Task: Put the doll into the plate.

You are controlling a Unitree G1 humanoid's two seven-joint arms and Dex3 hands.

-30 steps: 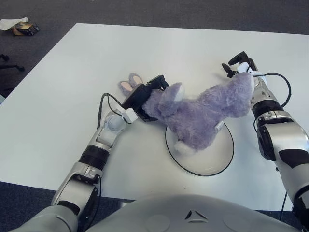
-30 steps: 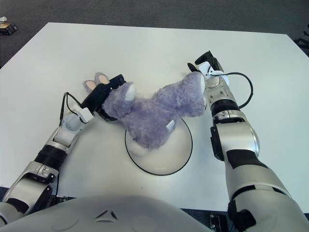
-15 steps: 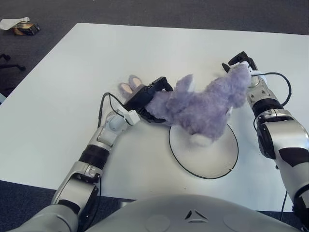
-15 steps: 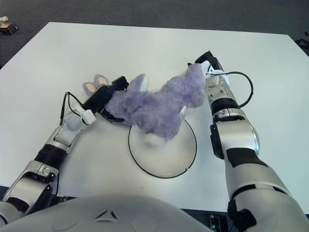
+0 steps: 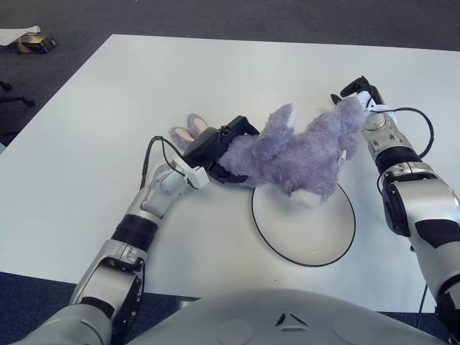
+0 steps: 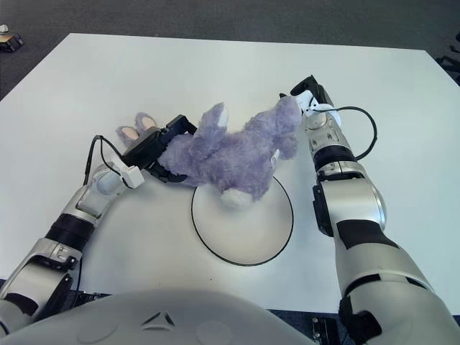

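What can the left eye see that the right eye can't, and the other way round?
Only the left eye view shows a dark leg of something on the floor at the left edge. Only the right eye view shows the table's far right corner, with floor beyond. Both show the purple doll, held by the left hand over the plate.

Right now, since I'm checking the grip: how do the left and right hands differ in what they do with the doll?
The left hand grips the purple doll at its head end, beside the ears; the right hand grips nothing, with the opposite end at its wrist. The left hand shows left of the plate, the right hand beyond its far right rim. Only the left is shut on the doll.
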